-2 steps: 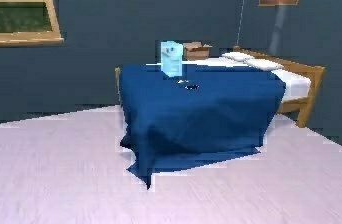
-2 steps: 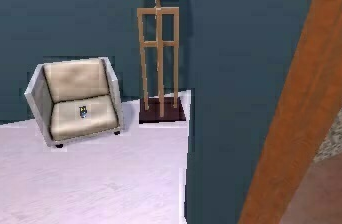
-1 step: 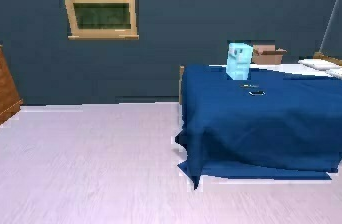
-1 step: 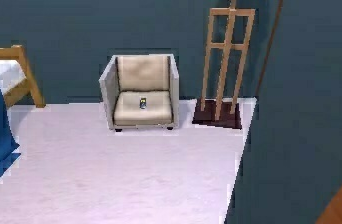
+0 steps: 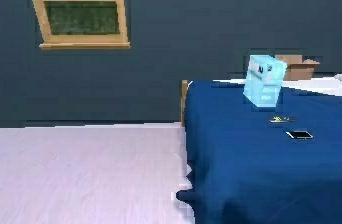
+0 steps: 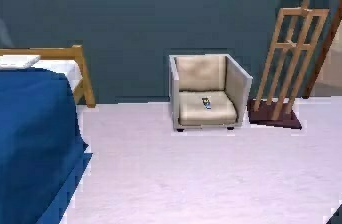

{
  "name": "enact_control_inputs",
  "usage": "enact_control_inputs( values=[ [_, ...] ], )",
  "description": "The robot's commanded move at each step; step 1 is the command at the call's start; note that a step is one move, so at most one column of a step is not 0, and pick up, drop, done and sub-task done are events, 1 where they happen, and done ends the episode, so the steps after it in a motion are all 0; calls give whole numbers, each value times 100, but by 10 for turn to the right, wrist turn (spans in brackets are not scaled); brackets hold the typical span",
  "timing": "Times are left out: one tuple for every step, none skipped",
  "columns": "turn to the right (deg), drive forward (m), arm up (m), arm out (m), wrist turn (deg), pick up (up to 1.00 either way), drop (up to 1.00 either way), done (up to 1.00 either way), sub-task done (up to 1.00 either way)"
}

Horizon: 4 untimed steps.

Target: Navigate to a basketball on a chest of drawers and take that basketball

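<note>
A bed with a dark blue cover fills the forward view's right. On it stand a light blue box and a brown cardboard box. A small dark flat device and a tiny yellowish item lie on the cover. The same bed with its wooden frame and white pillows is at the arm side view's left.
A framed window is set in the dark blue wall. Pale floor spreads left of the bed. A beige armchair holds a small dark object. A wooden easel stands right of it. Open floor lies in front.
</note>
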Motion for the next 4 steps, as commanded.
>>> enact_control_inputs(
  values=[
    [-450, 0, 0, 0, 0, 0, 0, 0, 0],
    [0, 45, 0, 0, 0, 0, 0, 0, 0],
    [-240, 0, 0, 0, 0, 0, 0, 0, 0],
    [0, 60, 0, 0, 0, 0, 0, 0, 0]
  ],
)
